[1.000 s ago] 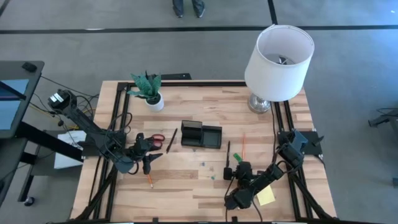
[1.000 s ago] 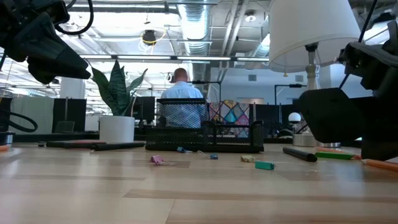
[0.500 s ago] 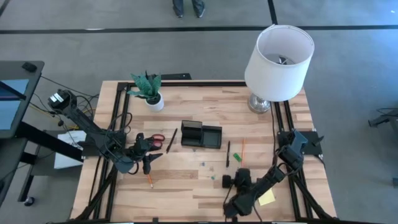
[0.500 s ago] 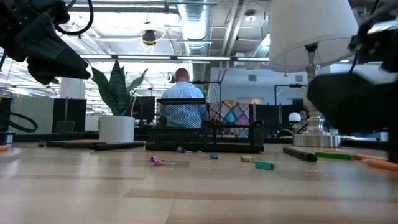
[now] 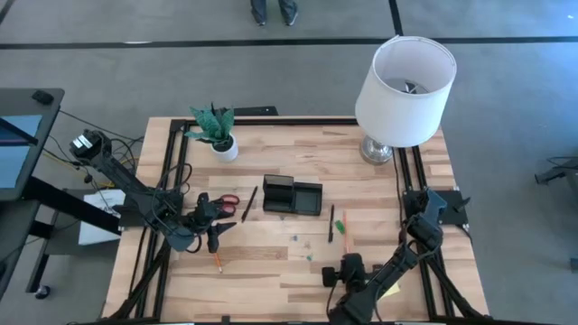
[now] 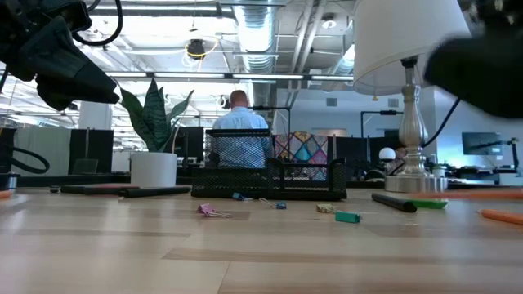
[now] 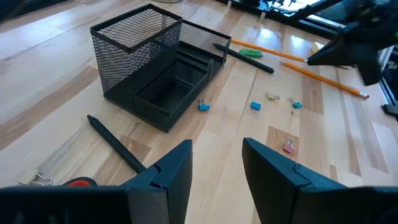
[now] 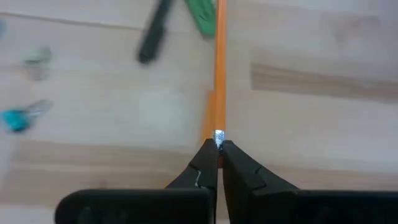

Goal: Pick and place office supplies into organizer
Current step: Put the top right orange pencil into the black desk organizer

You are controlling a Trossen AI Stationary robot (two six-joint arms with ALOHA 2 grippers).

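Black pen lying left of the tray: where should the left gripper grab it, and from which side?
Mid-barrel of the pen, straight down from above, fingers across it. It lies flat and thin, with nothing beside its middle, and it is clear of the tray.

floor [image 5: 108,72]: grey, black lines | ceiling ducts [image 6: 270,33] | person [image 6: 239,114] seated beyond table

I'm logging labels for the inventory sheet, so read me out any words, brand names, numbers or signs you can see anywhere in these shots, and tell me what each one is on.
No text can be read in any view.
The organizer, black pens, orange pencil in the right hand, and lamp shade: no visible print.
The yellow sticky-note pad: too small to tell.
Screens in the room behind the table in the low view: too far off to read.
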